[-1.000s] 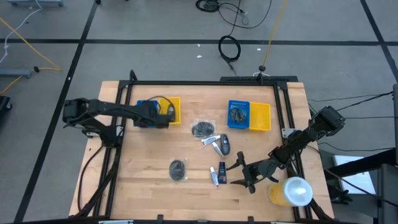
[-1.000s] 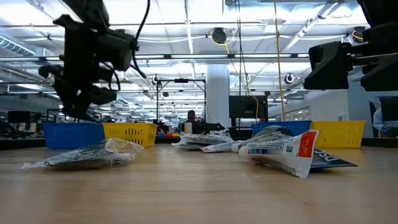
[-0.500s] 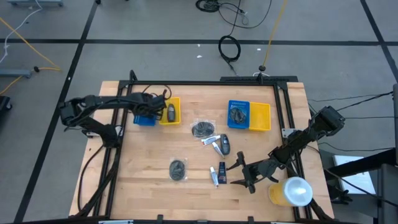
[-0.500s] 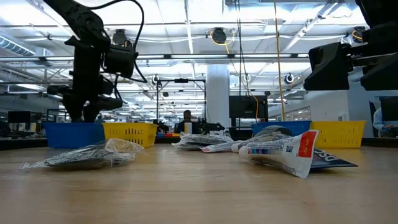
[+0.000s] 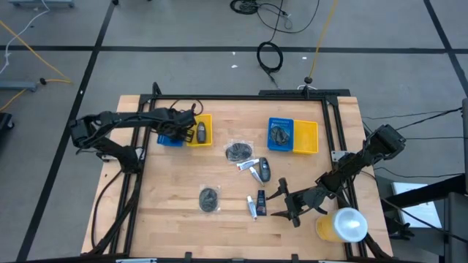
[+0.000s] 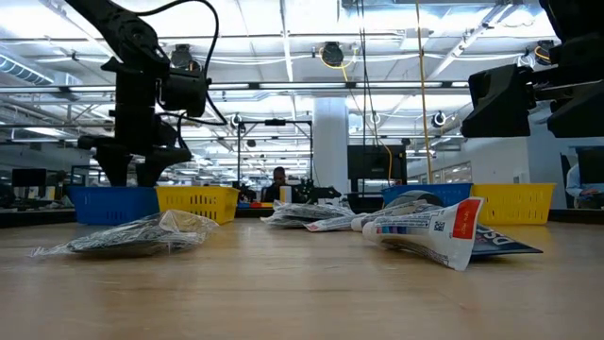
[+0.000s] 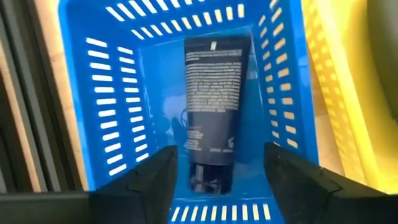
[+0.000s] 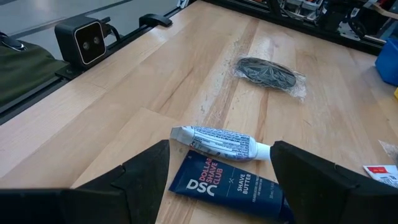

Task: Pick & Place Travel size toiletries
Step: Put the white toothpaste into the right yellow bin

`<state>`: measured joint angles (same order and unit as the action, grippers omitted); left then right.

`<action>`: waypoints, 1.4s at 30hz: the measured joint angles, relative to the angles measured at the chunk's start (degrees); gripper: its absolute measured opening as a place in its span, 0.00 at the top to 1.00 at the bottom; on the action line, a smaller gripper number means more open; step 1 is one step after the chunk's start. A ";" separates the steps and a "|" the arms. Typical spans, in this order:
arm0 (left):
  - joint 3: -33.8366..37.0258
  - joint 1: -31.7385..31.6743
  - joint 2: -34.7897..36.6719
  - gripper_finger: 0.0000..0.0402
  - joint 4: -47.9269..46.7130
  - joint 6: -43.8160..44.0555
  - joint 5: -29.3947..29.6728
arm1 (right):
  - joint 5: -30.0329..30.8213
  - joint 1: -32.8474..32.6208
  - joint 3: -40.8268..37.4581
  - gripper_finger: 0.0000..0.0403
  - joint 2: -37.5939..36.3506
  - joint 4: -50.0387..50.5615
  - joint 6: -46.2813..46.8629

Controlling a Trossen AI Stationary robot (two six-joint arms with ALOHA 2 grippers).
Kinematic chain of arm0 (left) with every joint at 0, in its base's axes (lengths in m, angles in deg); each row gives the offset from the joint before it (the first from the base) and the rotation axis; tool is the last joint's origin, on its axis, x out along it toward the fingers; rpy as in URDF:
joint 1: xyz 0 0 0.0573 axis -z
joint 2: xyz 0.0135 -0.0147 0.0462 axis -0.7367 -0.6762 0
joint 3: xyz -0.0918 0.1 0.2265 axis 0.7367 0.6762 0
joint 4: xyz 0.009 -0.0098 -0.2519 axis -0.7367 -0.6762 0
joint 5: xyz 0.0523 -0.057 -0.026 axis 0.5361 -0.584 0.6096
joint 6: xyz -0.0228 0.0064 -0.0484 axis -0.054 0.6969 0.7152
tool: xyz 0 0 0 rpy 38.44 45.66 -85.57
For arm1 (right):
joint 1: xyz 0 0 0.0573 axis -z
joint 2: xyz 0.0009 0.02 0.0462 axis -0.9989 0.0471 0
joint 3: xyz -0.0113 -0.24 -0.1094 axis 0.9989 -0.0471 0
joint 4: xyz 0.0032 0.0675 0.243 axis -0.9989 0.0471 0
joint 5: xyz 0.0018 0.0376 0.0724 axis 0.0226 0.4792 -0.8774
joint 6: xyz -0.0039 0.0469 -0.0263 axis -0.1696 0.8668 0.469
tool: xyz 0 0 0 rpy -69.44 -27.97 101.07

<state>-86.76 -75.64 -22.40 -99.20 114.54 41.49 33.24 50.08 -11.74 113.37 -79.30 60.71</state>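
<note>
My left gripper [image 5: 178,132] hangs open over the left blue tray [image 7: 99,93], fingers pointing down. A dark blue tube [image 7: 214,93] lies flat in that tray between the fingers, untouched. A dark oval piece [image 5: 199,133] lies in the yellow tray beside it. My right gripper [image 5: 278,205] is open, low over the table's near right. Before it lie a white tube [image 8: 217,142] and a dark blue "DSC" tube [image 8: 224,183]. Two clear-wrapped discs [image 5: 237,152] [image 5: 209,199], another dark oval piece [image 5: 262,171] and a small tube [image 5: 245,164] lie mid-table.
A second blue tray [image 5: 280,134] holding a dark item and a yellow tray [image 5: 306,137] stand at the far right. A big yellow cylinder with a white top [image 5: 342,225] stands at the near right corner. The low camera [image 8: 87,40] sits at the near edge.
My left arm has come down over the left trays, its gripper shifting a little toward the far edge, and the dark oval piece in the yellow tray has come into sight. For the last half second it has moved only slowly, its gripper opening.
</note>
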 joint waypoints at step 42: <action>-0.04 53.70 -24.41 0.36 93.81 -30.56 22.87 | 20.56 -7.86 4.64 0.41 -18.94 26.57 13.07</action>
<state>-86.80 -21.94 -46.81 -5.39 83.98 64.36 53.80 42.22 -7.10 94.43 -52.74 73.78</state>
